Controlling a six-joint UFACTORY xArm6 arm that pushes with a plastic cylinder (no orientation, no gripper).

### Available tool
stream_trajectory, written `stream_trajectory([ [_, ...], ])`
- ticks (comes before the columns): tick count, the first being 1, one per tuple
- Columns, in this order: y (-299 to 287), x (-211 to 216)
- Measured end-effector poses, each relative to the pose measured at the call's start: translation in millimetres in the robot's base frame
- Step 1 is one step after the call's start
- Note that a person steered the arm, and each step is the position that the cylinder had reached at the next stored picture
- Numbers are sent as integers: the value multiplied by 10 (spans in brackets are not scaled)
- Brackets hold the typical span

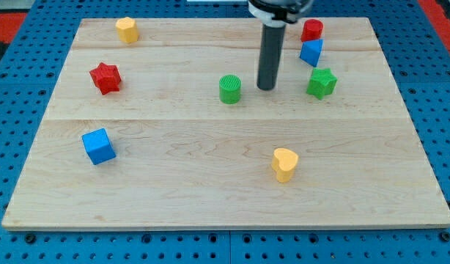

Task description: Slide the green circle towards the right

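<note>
The green circle (230,89) stands near the middle of the wooden board (174,191). My tip (266,88) rests on the board just to the right of the green circle, with a small gap between them. The dark rod rises from the tip to the view's top. A green star (322,82) lies further right of the tip.
A red cylinder (311,30) and a blue block (311,52) sit at the upper right, above the green star. A yellow block (127,29) is at the top left, a red star (105,77) at the left, a blue cube (99,145) at the lower left, a yellow heart (284,163) at the lower middle.
</note>
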State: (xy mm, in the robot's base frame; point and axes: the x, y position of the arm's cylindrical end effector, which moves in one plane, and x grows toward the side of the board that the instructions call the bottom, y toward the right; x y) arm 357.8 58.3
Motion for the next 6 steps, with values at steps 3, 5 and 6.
stream_trajectory([
  [3,-849,31],
  [5,-380,191],
  [6,-362,383],
])
